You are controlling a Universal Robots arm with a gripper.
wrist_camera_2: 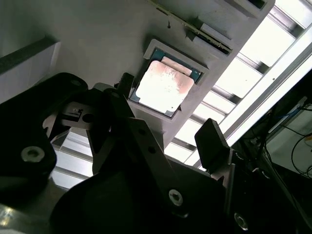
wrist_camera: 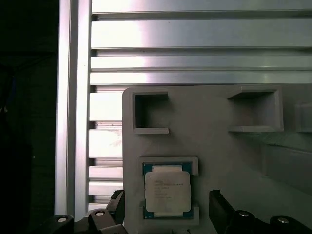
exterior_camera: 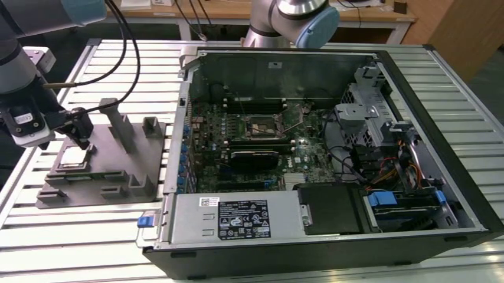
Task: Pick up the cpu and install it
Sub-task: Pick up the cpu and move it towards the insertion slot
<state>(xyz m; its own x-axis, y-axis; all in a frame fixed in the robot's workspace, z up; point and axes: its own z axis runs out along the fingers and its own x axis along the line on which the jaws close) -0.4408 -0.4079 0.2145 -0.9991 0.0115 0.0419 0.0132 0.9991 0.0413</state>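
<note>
Textures first: the cpu (wrist_camera: pixel 167 190) is a flat little square with a pale, brushed-looking metal lid and a thin dark greenish rim. It lies flat in a shallow square pocket of the tray (wrist_camera: pixel 209 141), which is matte grey plastic with blocky cut-outs. Under that is the surface (wrist_camera: pixel 195 34), shiny ribbed aluminium slats catching a lot of glare.

The hand (wrist_camera: pixel 167 208) has its fingers (wrist_camera: pixel 218 207) spread apart, one dark finger on each side of the cpu, not clamped on it. Can't tell whether the tips touch the tray.

The first wrist view gives you the lid straight on, with faint print on it, plus two rectangular pockets further along the tray. In the second wrist view the cpu (wrist_camera_2: pixel 163 85) comes in at a slant, lid looking blotchy and pinkish-white in the light. You also get the hand (wrist_camera_2: pixel 168 111) up close: smooth black linkage arms with silver screw heads, and a flat dark pad on one finger.

The exterior view is the big picture. The hand (exterior_camera: pixel 79 137) hangs just over the tray, at about 9 o'clock from the open computer case (exterior_camera: pixel 275 73), with the tray's upright posts (exterior_camera: pixel 118 121) between them. Inside the case the socket (exterior_camera: pixel 260 125), a dark metal-framed square on the green board, sits near the middle, well apart from the cpu. A silver box (exterior_camera: pixel 236 218) with a label fills the case at 6 o'clock, and a grey perforated drive cage (exterior_camera: pixel 370 112) stands at 3 o'clock.
</note>
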